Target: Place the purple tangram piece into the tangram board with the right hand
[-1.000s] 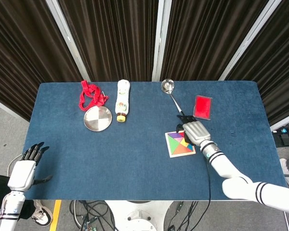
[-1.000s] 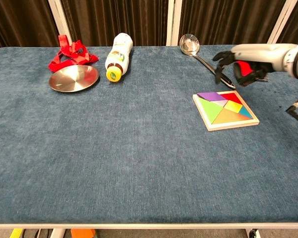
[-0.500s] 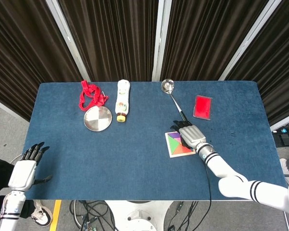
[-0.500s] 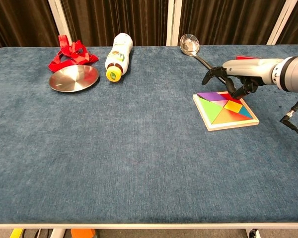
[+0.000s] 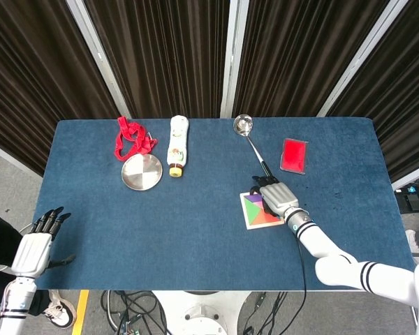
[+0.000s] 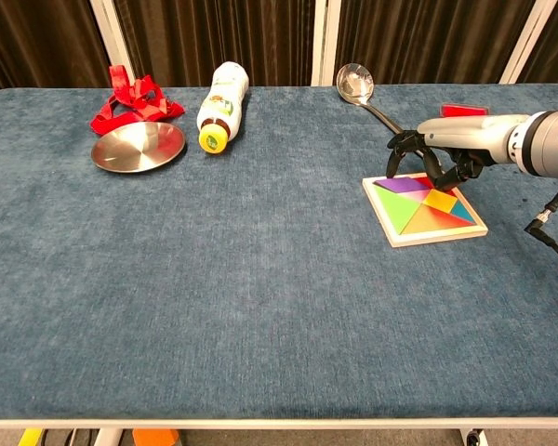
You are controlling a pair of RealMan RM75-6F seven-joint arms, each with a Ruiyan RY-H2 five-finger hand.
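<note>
The right hand (image 6: pixel 444 160) hangs over the far edge of the tangram board (image 6: pixel 426 233), which lies toward the table's (image 6: pixel 260 279) right edge, fingers curled downward with their tips at or just above the purple tangram piece (image 6: pixel 402 184); that piece lies in the board's far-left corner and looks level with its neighbours. It reads as the seating step, near its end, and whether the fingers pinch the piece or only press on it cannot be told. Next, ease off any pressure and lift straight up without dragging the piece or nudging the board; the left hand (image 5: pixel 33 246) idles off the table's near-left corner, fingers apart, holding nothing.
</note>
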